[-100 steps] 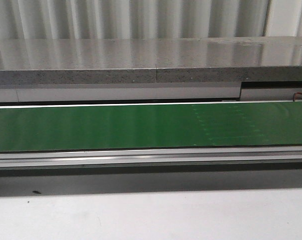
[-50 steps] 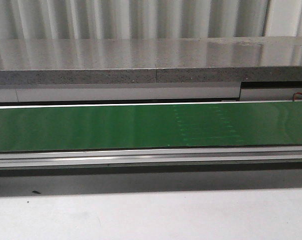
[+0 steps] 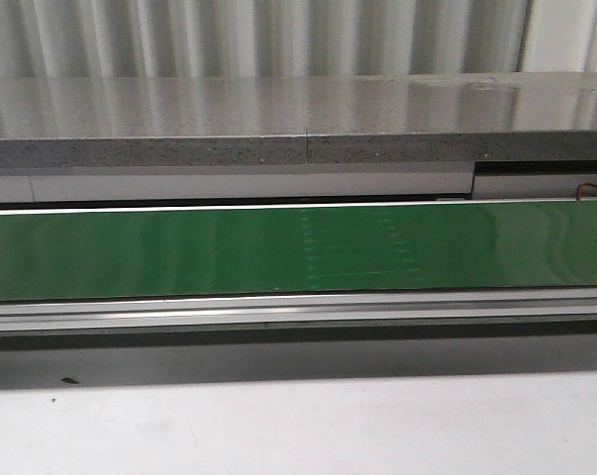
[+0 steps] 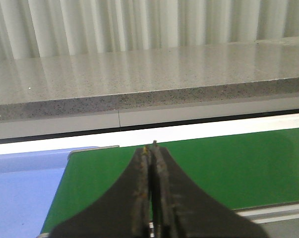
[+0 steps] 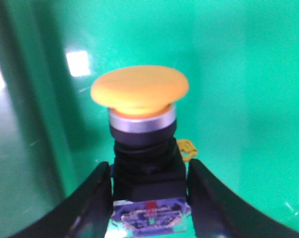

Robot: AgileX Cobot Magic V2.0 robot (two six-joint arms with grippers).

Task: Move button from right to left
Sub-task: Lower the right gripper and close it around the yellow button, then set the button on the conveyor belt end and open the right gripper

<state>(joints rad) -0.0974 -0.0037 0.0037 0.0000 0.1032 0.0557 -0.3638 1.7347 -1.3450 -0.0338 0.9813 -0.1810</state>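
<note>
We are at the grasp step, on the right side. In the right wrist view the button (image 5: 140, 148) stands between the two fingers of our right claw (image 5: 148, 198), yellow cap pointing away from the wrist, clear-and-blue block nearest to it. The jaws stand apart, one on each side of the black body; we count the claw as already closed on it. Under the button is the green belt (image 5: 238, 74).

Our left claw (image 4: 150, 163) has fingers pressed together and holds nothing; it hovers over the left end of the green belt, w/ a blue surface (image 4: 20, 188) just beside that end.

In the front view neither arm nor the button shows, only the belt.

Next move, in our judgement: lift straight and carry to the left. Risk: button tips if the squeeze is off-centre.
</note>
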